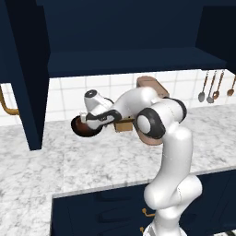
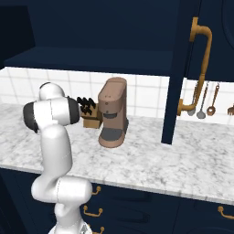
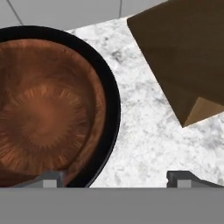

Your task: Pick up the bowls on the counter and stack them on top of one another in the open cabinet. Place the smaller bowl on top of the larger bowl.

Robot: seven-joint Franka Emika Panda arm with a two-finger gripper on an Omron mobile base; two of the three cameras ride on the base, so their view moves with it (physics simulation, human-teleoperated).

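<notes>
Down on the counter (image 3: pixel 144 144), the reddish-brown bowl (image 3: pixel 41 120) already sits nested inside the black bowl (image 3: pixel 114 105), which shows as a dark ring around it. So the stack exists, but on the worktop near the tiled wall, not up in the open cabinet (image 1: pixel 133 60), whose shelf hangs right above.

The gripper (image 3: pixel 114 178) hovers low over the right side of the bowls with its fingers spread wide, holding nothing. One tip sits over the brown bowl's edge, the other over bare marble.

What could go wrong from here, as a guess:
- pinching just the black rim so far off centre could tip the pair, and the brown bowl could slide out on the lift
- closing on both glossy walls at once might squirt one of them loose
- the knife block (image 3: pixel 183 61) is just beside the bowls, so a sideways swing could clip it
- the shelf's front edge is close overhead, so a straight lift could bump it

No brands, labels or readable writing anywhere, not even on the coffee machine (image 2: pixel 113 114).
</notes>
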